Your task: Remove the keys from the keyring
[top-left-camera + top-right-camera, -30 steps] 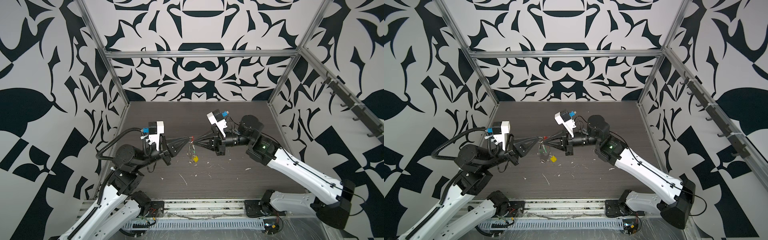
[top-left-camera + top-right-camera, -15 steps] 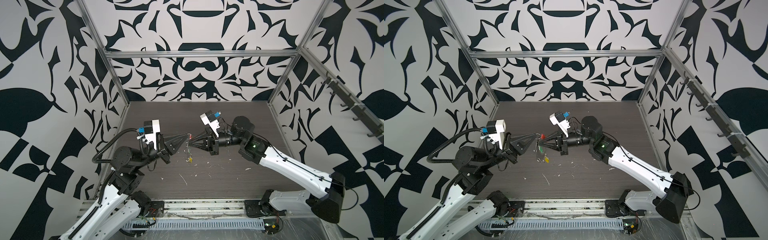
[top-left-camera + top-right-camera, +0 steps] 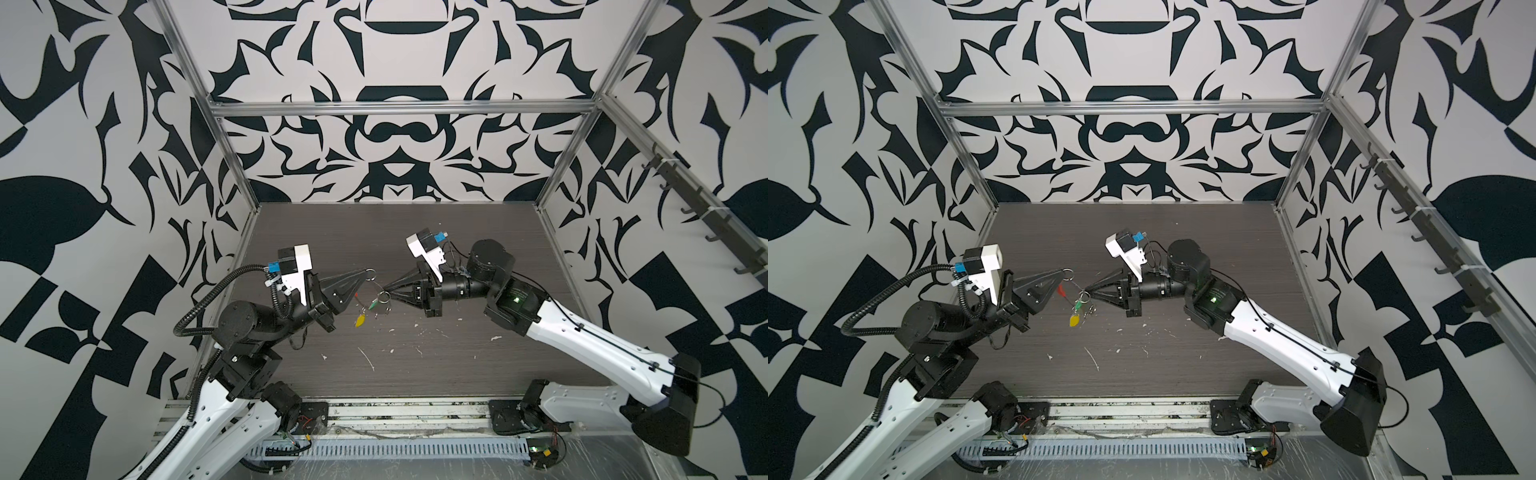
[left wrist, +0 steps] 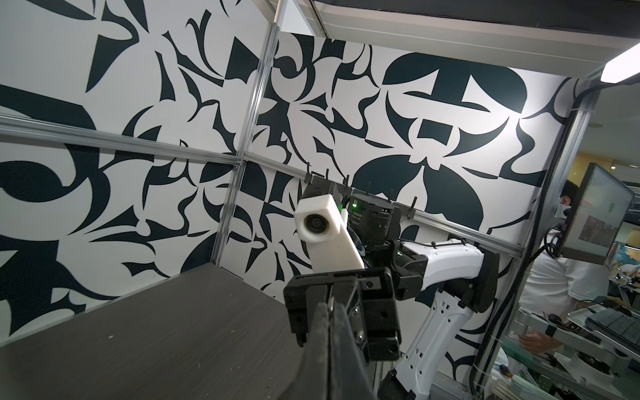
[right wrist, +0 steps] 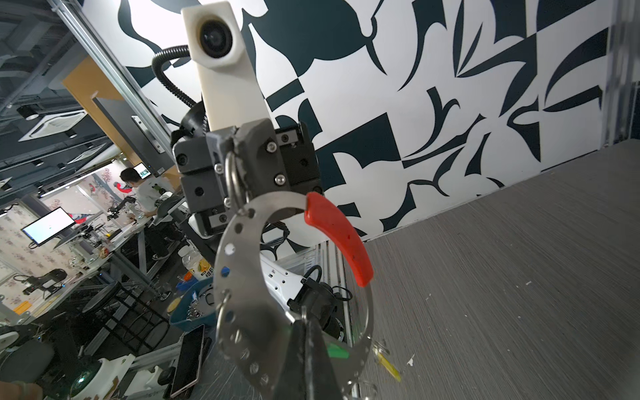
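The keyring [image 5: 239, 273] is a flat silver crescent with holes and a red sleeve [image 5: 337, 235], held in the air between both grippers. My left gripper [image 3: 367, 272] [image 3: 1064, 272] [image 4: 330, 304] is shut on a small silver ring [image 5: 232, 180] at one end of it. My right gripper [image 3: 386, 288] [image 3: 1087, 292] [image 5: 305, 320] is shut on another small ring beside the green key [image 3: 376, 305] [image 5: 337, 351]. The yellow key [image 3: 360, 320] [image 3: 1074, 320] [image 5: 388, 367] dangles lowest, above the table. In both top views the keyring shows only as a thin line.
White flecks [image 3: 368, 359] lie scattered on the dark wood-grain table [image 3: 457, 374] below and in front of the grippers. Patterned walls with metal frame bars [image 3: 399, 109] close in three sides. A hook rail [image 3: 706, 216] runs along the right wall.
Both grippers and the keyring have shifted a little to the left, the right arm reaching further across and the left drawing back. The hanging keys moved left with them. Both grips are unchanged.
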Action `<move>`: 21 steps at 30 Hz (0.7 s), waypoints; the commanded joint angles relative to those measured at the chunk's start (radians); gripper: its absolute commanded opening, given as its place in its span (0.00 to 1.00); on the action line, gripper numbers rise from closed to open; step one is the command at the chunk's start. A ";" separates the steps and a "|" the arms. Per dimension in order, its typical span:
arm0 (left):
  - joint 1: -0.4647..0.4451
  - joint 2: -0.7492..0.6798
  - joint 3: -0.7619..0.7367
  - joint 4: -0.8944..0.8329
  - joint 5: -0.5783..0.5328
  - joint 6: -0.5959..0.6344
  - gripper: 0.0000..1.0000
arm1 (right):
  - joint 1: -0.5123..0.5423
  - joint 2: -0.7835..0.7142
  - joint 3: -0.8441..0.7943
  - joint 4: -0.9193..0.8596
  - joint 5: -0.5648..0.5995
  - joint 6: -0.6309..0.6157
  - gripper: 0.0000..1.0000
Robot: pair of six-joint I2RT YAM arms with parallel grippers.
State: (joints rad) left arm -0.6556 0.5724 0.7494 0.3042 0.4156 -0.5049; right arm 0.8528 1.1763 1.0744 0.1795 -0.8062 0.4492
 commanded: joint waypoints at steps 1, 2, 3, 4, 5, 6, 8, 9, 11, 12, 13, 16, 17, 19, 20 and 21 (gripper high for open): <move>0.004 -0.030 -0.026 -0.032 -0.042 0.013 0.00 | 0.006 -0.043 -0.006 -0.043 0.066 -0.061 0.00; 0.004 -0.037 -0.033 -0.038 -0.051 0.014 0.00 | 0.006 -0.052 -0.013 -0.057 0.085 -0.068 0.00; 0.004 -0.042 -0.037 -0.046 -0.059 0.012 0.00 | 0.006 -0.059 -0.019 -0.069 0.101 -0.075 0.00; 0.004 -0.047 -0.042 -0.058 -0.069 0.013 0.00 | 0.006 -0.067 -0.026 -0.079 0.124 -0.084 0.00; 0.004 -0.053 -0.046 -0.069 -0.077 0.014 0.00 | 0.006 -0.076 -0.034 -0.088 0.141 -0.091 0.00; 0.004 -0.059 -0.048 -0.078 -0.084 0.014 0.00 | 0.006 -0.083 -0.039 -0.100 0.160 -0.097 0.00; 0.004 -0.070 -0.052 -0.104 -0.096 0.014 0.00 | 0.007 -0.102 -0.053 -0.123 0.202 -0.109 0.00; 0.004 -0.075 -0.053 -0.117 -0.101 0.014 0.00 | 0.006 -0.112 -0.057 -0.136 0.222 -0.118 0.00; 0.004 -0.089 -0.059 -0.142 -0.110 0.015 0.00 | 0.006 -0.135 -0.069 -0.168 0.271 -0.136 0.00; 0.004 -0.096 -0.063 -0.152 -0.114 0.016 0.00 | 0.006 -0.146 -0.075 -0.180 0.289 -0.144 0.00; 0.004 -0.105 -0.069 -0.162 -0.121 0.015 0.00 | 0.006 -0.159 -0.079 -0.197 0.318 -0.152 0.00; 0.004 -0.129 -0.089 -0.178 -0.146 0.013 0.00 | 0.006 -0.194 -0.106 -0.233 0.398 -0.170 0.00; 0.004 -0.136 -0.093 -0.186 -0.153 0.012 0.00 | 0.006 -0.207 -0.120 -0.242 0.430 -0.170 0.00; 0.004 -0.150 -0.097 -0.199 -0.164 0.011 0.00 | 0.006 -0.225 -0.150 -0.252 0.490 -0.172 0.00; 0.004 -0.154 -0.100 -0.207 -0.167 0.011 0.00 | 0.005 -0.232 -0.166 -0.254 0.518 -0.170 0.00; 0.004 -0.159 -0.099 -0.218 -0.171 0.011 0.00 | 0.006 -0.237 -0.187 -0.254 0.543 -0.162 0.00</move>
State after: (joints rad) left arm -0.6548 0.4358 0.6605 0.1028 0.2752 -0.4976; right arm 0.8532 0.9607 0.9184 -0.0647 -0.3862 0.3042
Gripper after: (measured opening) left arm 0.046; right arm 0.043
